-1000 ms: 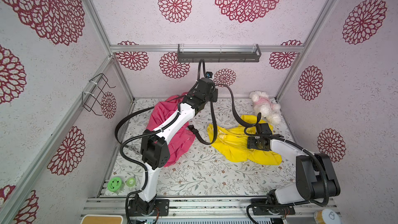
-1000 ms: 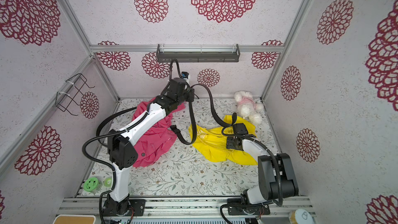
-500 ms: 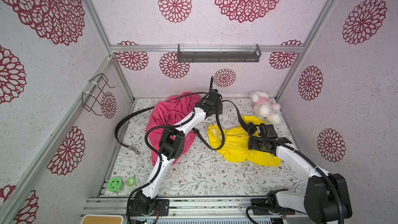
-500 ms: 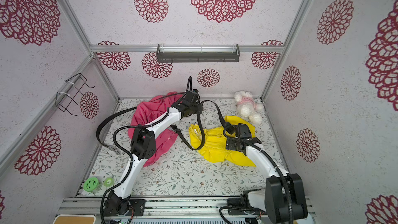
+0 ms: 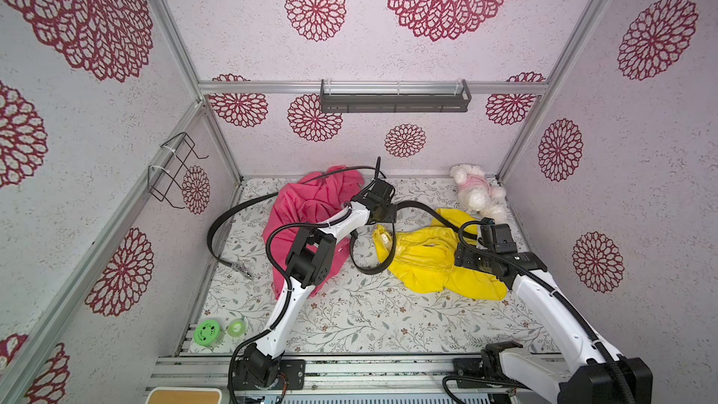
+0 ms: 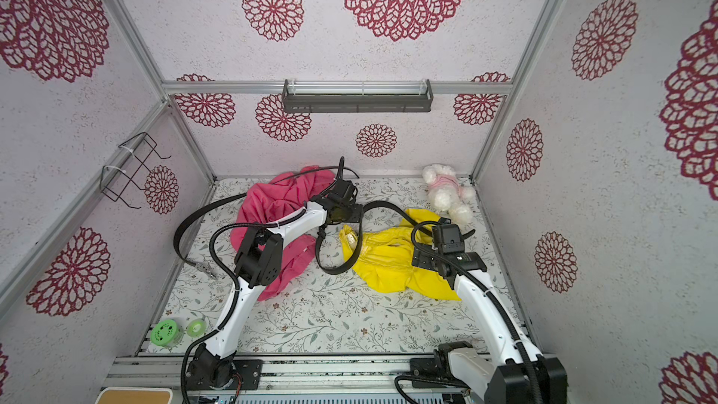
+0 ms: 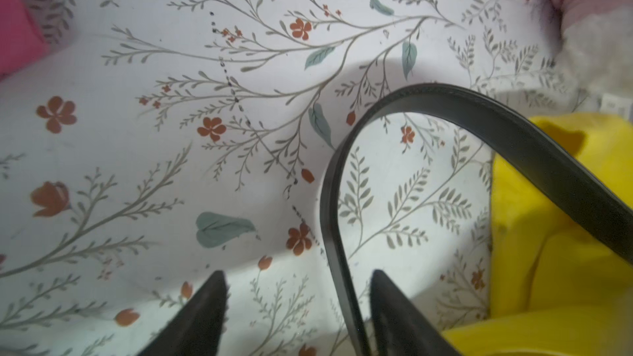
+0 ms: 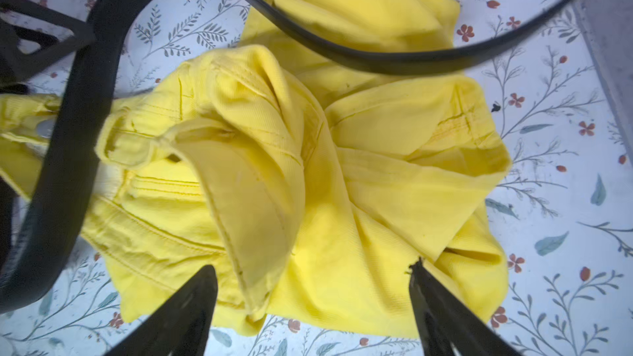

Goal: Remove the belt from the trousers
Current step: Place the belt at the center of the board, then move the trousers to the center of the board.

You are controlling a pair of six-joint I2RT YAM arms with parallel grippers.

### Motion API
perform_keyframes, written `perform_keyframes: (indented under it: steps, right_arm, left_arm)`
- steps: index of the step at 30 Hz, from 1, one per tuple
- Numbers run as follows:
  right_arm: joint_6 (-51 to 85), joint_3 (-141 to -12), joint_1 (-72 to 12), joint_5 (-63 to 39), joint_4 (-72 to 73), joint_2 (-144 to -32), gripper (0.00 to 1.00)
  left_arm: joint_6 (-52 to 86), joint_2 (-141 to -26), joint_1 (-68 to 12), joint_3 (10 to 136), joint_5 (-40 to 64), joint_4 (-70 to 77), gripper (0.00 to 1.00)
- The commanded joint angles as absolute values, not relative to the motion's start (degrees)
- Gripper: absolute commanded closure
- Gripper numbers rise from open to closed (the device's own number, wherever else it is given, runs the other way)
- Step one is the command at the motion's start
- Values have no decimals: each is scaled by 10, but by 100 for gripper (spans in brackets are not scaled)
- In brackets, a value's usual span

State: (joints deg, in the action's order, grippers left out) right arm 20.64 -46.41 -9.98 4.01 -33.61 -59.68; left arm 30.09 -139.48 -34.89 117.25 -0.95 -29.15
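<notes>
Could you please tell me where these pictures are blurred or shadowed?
In the right wrist view the belt is smeared with see-through edges, while the yellow trousers are sharp; in the left wrist view a soft shadow lies on the tablecloth beside the belt's bend and the plush toy is out of focus.

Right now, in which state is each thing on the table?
Long black belt: ungripped, arching over the trousers.
Yellow fabric trousers: crumpled on the flowered table.
Left gripper: open, belt strap between its jaws.
Right gripper: open, empty, above the trousers.
Pink cloth: bunched up.
White plush toy: lying down.
</notes>
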Motion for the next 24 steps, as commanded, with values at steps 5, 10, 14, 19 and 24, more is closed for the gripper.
perform_keyframes:
  steps: [5, 10, 14, 19, 24]
  right_arm:
    - [244, -406, -135, -1, -292, -621, 11]
    - [261, -368, -163, -17, -180, -712, 12]
    - [262, -377, -196, 6, -119, -786, 12]
    - [255, -424, -200, 23, -84, -876, 13]
    - [239, -508, -199, 27, -82, -957, 12]
  left_arm:
    - [290, -1199, -367, 1064, -34, -180, 1]
    - [284, -1077, -377, 979, -67, -173, 2]
    - [291, -977, -378, 850, -102, -159, 2]
    - [314, -826, -378, 682, -169, -160, 3]
    - [326, -714, -374, 602, -240, -216, 3]
